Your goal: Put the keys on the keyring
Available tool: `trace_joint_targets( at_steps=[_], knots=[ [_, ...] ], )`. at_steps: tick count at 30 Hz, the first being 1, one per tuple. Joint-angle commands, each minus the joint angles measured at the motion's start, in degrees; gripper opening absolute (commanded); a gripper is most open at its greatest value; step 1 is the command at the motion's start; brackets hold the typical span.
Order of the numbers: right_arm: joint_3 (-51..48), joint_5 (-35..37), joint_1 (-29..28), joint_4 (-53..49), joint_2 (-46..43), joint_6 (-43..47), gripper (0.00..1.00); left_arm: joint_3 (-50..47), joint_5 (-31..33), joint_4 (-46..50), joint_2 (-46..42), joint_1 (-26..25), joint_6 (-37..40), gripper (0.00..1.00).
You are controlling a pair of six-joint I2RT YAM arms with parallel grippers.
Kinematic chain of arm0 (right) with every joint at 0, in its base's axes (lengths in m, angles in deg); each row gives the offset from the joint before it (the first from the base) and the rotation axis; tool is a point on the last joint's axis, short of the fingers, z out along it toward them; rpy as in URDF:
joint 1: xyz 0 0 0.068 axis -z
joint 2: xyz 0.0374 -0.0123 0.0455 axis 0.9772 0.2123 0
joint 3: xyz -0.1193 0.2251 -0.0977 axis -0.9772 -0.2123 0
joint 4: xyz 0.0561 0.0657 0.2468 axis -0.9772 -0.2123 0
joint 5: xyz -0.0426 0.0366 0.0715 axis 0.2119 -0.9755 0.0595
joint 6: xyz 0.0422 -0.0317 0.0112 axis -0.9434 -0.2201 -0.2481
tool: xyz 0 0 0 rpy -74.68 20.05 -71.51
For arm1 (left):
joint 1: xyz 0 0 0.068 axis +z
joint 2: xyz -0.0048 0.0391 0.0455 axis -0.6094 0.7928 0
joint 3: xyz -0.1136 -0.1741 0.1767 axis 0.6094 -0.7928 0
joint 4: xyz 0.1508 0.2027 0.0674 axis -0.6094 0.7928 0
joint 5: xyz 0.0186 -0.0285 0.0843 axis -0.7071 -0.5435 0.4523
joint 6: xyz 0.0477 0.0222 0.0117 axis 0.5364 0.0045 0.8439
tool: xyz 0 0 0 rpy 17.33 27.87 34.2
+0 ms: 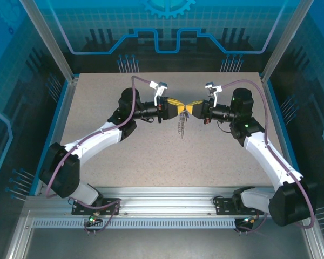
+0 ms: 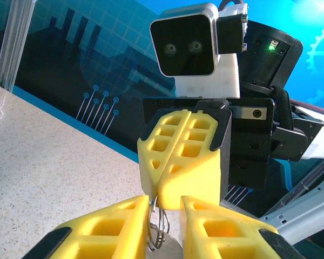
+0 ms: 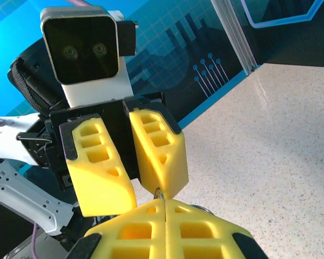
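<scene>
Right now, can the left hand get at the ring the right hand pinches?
Probably yes: the left hand stands open around the silver ring, right at the right hand's shut tips; nothing intervenes.

Right pincer (image 3: 164,208) (fingers flush together), thin wire loop (image 3: 160,192) at its tip, opposite left pincer (image 3: 144,195)

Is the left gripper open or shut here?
Open: the left gripper with yellow ribbed fingers shows a gap between them in the right wrist view.
</scene>
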State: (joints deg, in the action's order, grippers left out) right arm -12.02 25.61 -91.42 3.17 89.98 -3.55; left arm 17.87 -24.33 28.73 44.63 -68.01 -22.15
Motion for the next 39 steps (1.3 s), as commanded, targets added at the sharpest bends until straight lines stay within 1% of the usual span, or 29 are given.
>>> trace_joint_targets(
  at_steps=[1,8,22,34,39],
  knots=[
    [2.06,-1.15,1.01,-0.96,0.37,1.23,0.00,2.64,-2.06,1.39,-0.45,0.49,1.92,0.22],
    [2.08,-1.35,1.10,-1.08,0.55,1.34,0.00,3.87,-3.73,4.11,0.43,0.46,2.50,0.22],
    [2.57,-1.71,1.10,-1.70,0.55,1.60,0.00,5.94,-5.04,8.11,2.19,0.46,4.04,0.21],
    [2.91,-1.76,1.10,-1.44,0.91,1.39,0.00,6.96,-6.55,12.47,2.86,0.45,6.10,0.13],
    [3.43,-1.71,1.14,-1.89,0.89,1.18,0.00,7.12,-6.31,11.89,3.28,0.40,5.86,0.00]
  ],
)
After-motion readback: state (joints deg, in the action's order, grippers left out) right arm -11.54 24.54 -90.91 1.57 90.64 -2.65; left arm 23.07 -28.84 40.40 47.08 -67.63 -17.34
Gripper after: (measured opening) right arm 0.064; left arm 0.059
